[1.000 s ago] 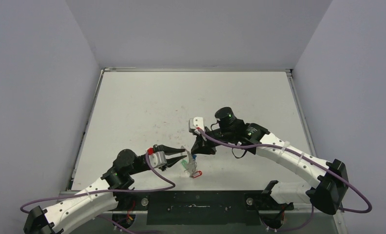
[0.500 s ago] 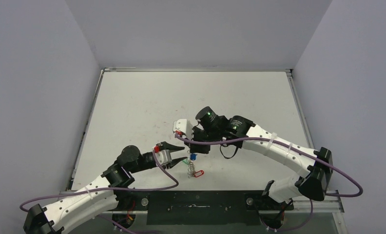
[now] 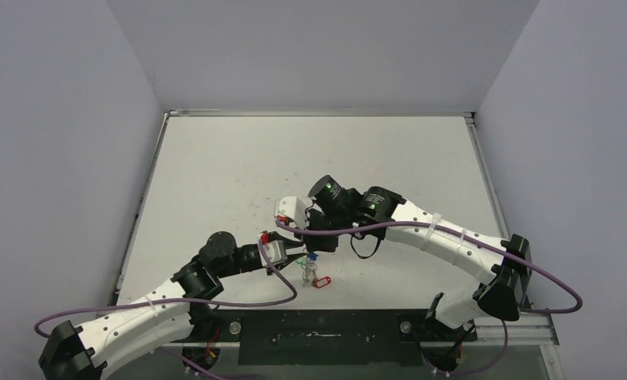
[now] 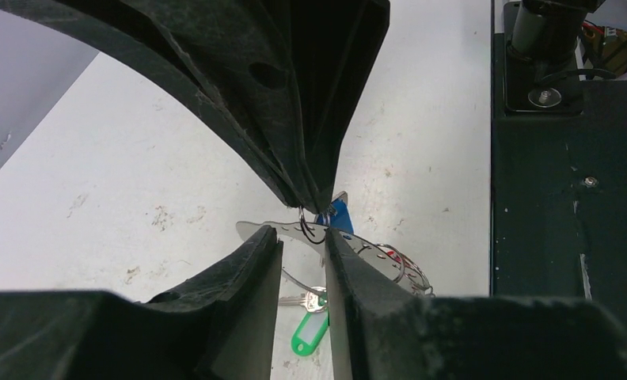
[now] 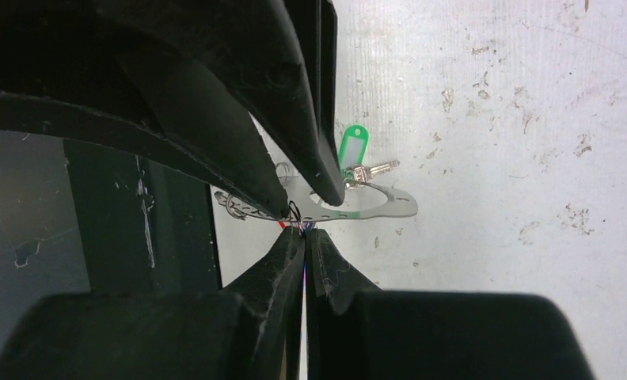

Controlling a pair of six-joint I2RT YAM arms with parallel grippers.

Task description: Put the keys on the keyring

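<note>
Keyring position: the keyring is being presented over the near part of the table, directly between the tips of the two grippers.
Done so far: the green-tagged key is being carried below the keyring and is being judged as already hung. The red tag is being shown just beside the hoop; whether it is attached cannot be told.
In hand: the blue-tagged key is being worked at the rim and is being taken as the one now being threaded.
Left to do: the seating of that key is being judged unfinished; no further loose keys are being shown.
Right gripper: its fingers are being pressed together, pinched on a small wire loop at the hoop's rim, with the blue tag just behind the pinch.
Left gripper: its fingers are being held apart by a narrow gap, the tips being placed at the rim on either side of that loop. Nothing is being clamped between them, and whether they are touching the metal cannot be told.
</note>
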